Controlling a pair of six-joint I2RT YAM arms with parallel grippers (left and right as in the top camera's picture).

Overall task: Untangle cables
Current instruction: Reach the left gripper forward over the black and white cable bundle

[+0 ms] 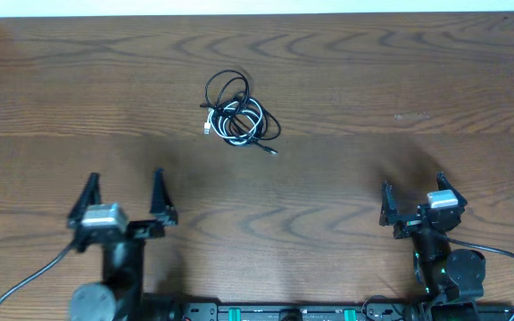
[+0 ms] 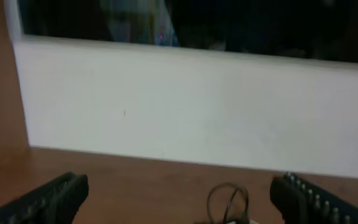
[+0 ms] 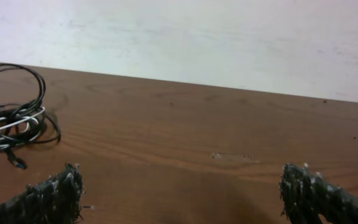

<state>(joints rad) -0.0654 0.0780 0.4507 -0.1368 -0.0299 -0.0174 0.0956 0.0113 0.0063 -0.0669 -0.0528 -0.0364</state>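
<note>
From overhead, the tangle of black cord (image 1: 239, 107) and white cord (image 1: 232, 123) was too small to tell which loop crossed which, or what plugs ended them. The left wrist view was blurred throughout. There the lower edge cut off the tangle (image 2: 227, 202), and the dark band (image 2: 229, 25) above the white wall (image 2: 197, 106) behind the tangle could not be made out. In the right wrist view the left edge clipped the tangle (image 3: 11, 118). The left pincer (image 2: 180, 185) and right pincer (image 3: 180, 186) showed finger ends only.

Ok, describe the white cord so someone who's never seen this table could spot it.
On the wooden table, look toward the far edge, slightly left of centre, for the one small tangle of cords. The white cord loops through it, the only pale strand among the black cord's loops.
</note>
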